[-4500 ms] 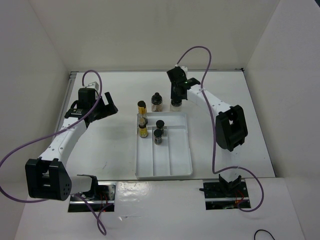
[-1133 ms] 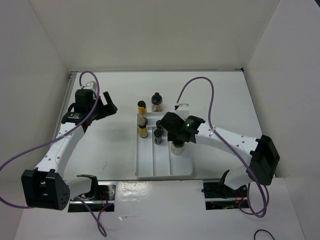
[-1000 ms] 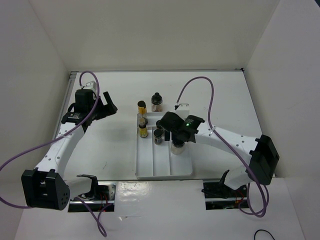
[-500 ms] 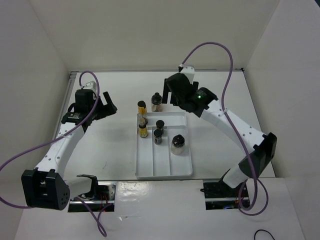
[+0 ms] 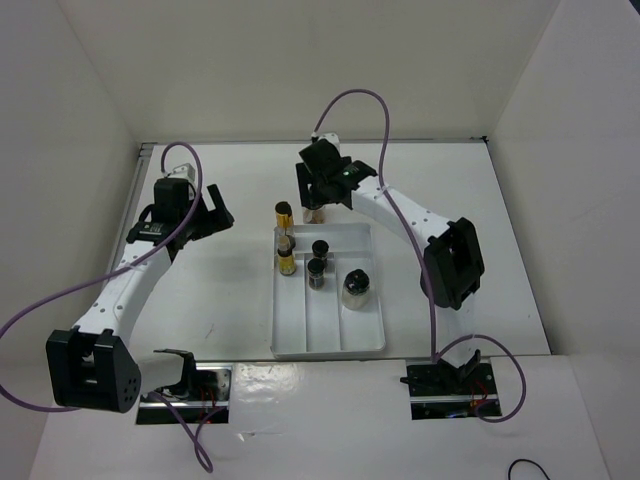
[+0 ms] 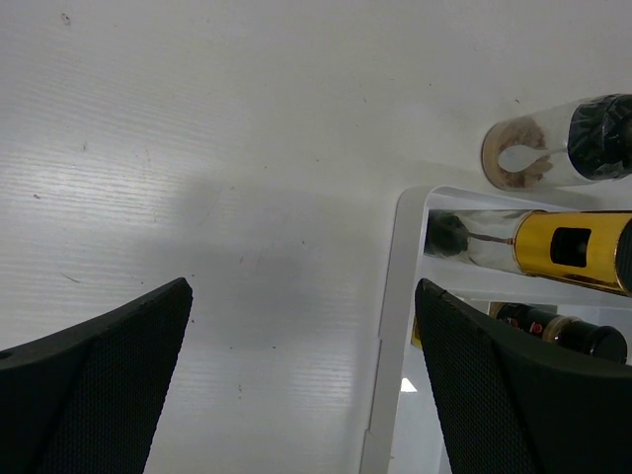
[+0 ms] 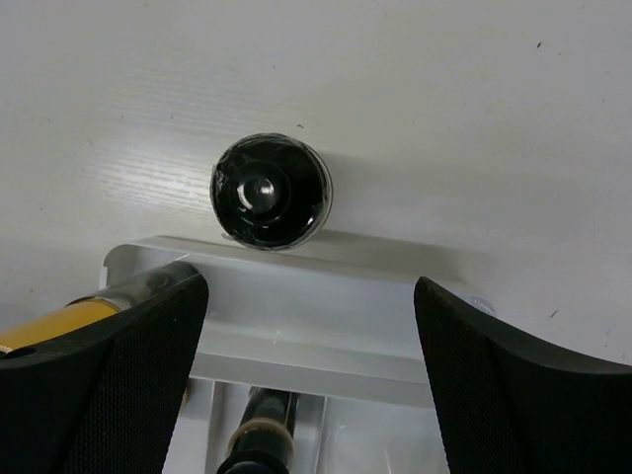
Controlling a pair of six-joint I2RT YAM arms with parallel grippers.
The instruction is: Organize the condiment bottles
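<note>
My right gripper hangs over the black-capped jar just outside the tray, jaws spread, gripping nothing; left gripper gapes wide too.

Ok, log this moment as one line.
right tool: open, above bottle outside tray | left tool: open, empty, left of tray

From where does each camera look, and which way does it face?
Top external: above and behind the bases, looking down on the table; left arm and right arm show.
Left wrist: looking down at the tray's corner; left gripper frames it.
Right wrist: looking down on a black-capped jar beside the tray; right gripper frames it.
Both wrist views share the tray.
</note>
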